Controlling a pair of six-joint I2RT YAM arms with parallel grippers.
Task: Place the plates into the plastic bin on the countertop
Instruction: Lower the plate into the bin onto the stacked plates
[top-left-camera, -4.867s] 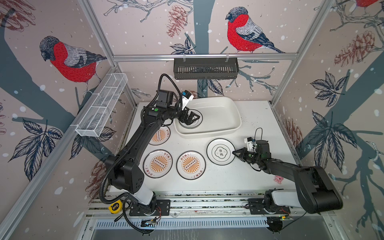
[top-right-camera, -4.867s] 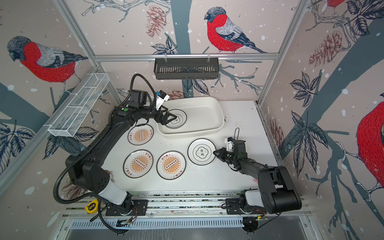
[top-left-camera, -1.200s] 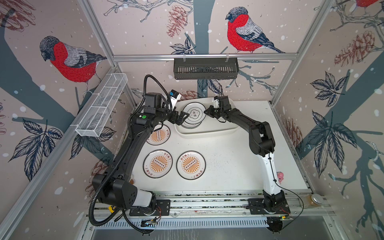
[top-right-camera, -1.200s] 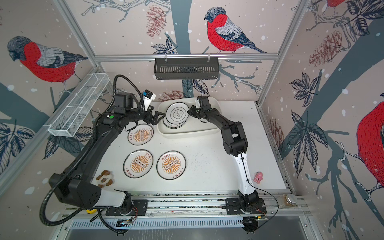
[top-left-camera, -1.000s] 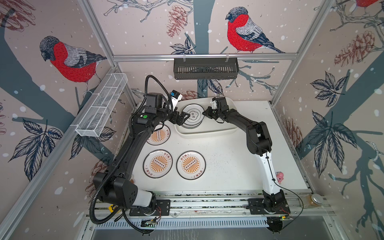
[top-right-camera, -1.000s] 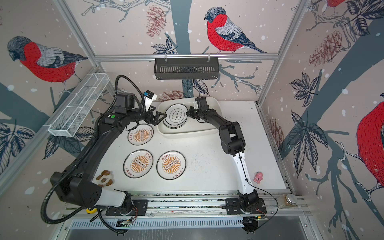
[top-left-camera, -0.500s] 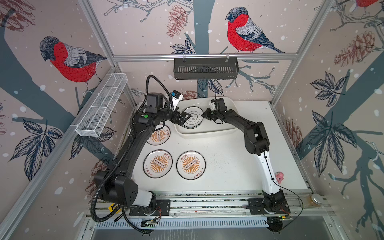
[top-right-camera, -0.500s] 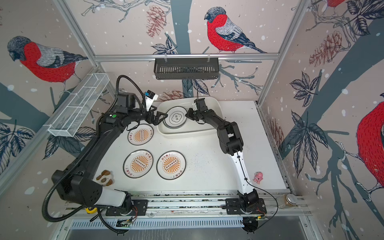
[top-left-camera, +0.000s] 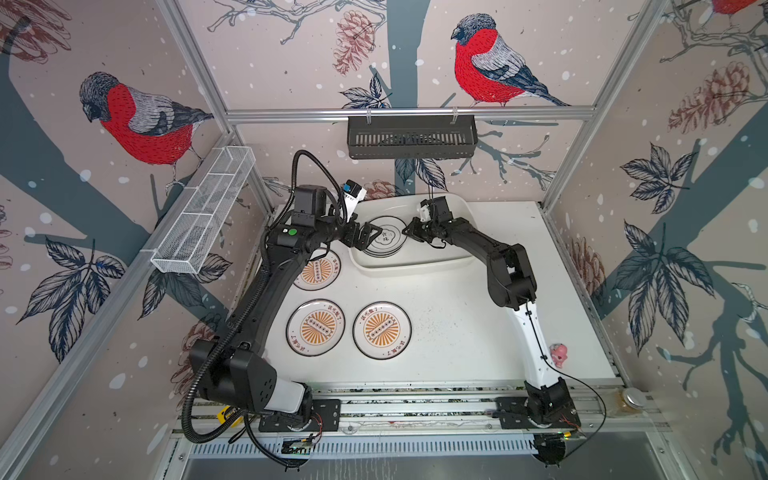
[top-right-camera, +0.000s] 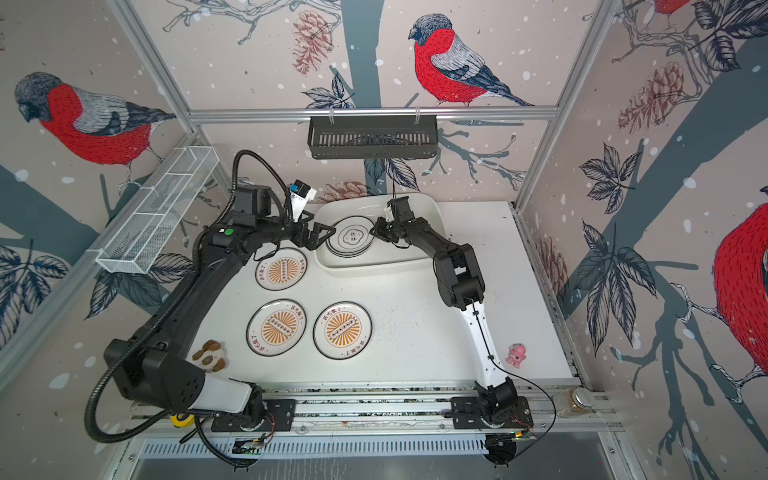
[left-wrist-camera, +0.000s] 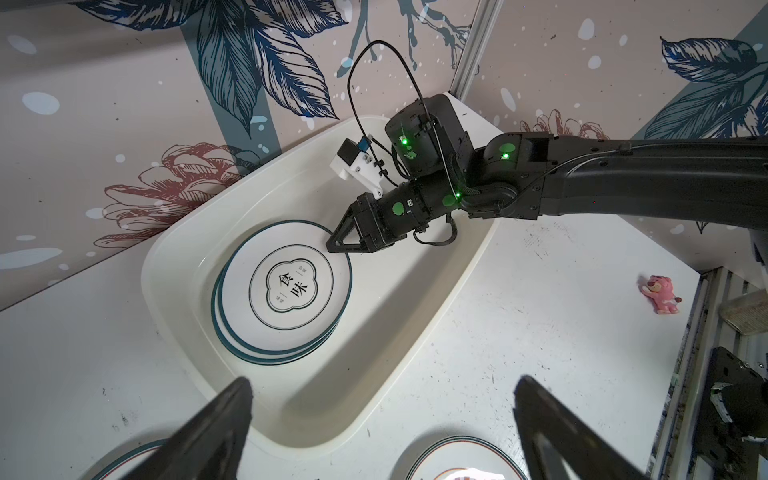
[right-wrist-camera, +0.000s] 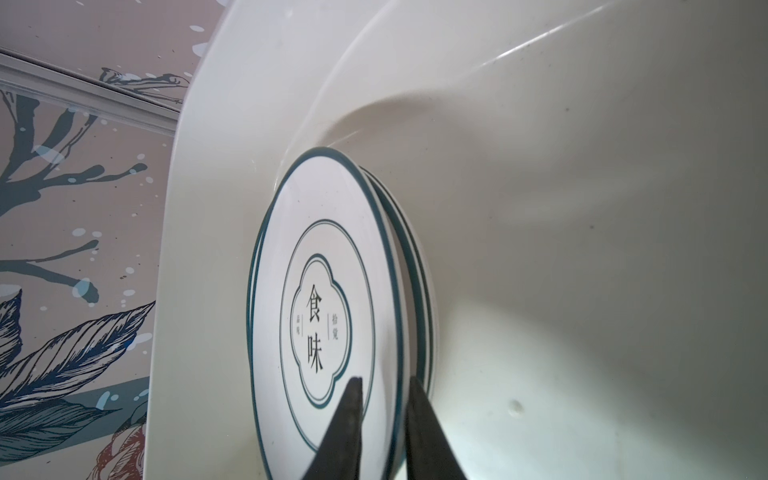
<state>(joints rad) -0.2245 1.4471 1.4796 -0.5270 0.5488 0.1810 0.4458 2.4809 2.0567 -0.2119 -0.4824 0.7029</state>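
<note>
So, plastic bin (top-left-camera: 415, 268): below both claws, sitting on the countertop (top-left-camera: 457, 324)
stack of plates (top-left-camera: 390, 245): in the bin, between the two claws
three sunburst plates (top-left-camera: 381, 329): outside the bin, nearer the arm bases than the left claw
left gripper (top-left-camera: 372, 237): spread wide, nothing in it
right gripper (top-left-camera: 407, 231): narrow gap at the rim of the top plate (right-wrist-camera: 324, 291), can't tell if pinching
room: bird-print walls (top-left-camera: 498, 62)
right wrist view: rim runs between the fingers (right-wrist-camera: 349, 428), top views too small for that

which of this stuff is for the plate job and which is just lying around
Job: stacked plates, three orange plates, bin, countertop.
Lying about: black rack, wire basket, pink toy, brown toy, jar.
</note>
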